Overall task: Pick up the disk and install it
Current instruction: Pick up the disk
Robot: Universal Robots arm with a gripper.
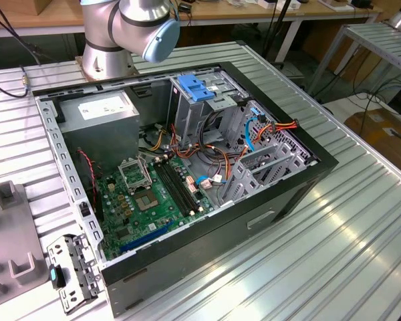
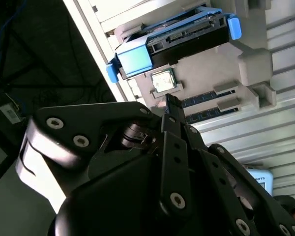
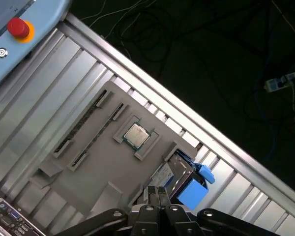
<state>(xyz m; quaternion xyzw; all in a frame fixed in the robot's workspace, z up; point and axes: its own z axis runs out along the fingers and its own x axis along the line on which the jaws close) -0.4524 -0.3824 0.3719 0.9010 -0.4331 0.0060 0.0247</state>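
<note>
With tool [image 3: 156,191] pinched together on nothing, hangs over grey fixture [image 3: 88,162] on the desk [image 3: 49,83]; finds the blue-railed disk [image 3: 189,189] slotted in that fixture, near the tool but untouched; processor chip [image 3: 136,135] alongside in its own recess.

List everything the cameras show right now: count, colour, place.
disk: 1, dark with blue rails, seated in the fixture
fixture: 1, grey, on the table
processor chip: 1, silver, fixture pocket beside the disk
memory sticks: 2, dark, fixture slots
computer case: 1, black, open, on the table
motherboard: 1, green, inside the case
power supply: 1, grey, inside the case
plastic plate: 1, pale blue, atop the drive cage
cables: several, orange, blue, red, inside the case
red button: 1, on a pale-blue panel
table: 1, silver, ribbed
arm: 1, silver, by the case
gripper: 1, black, shut, above the fixture by the disk
</note>
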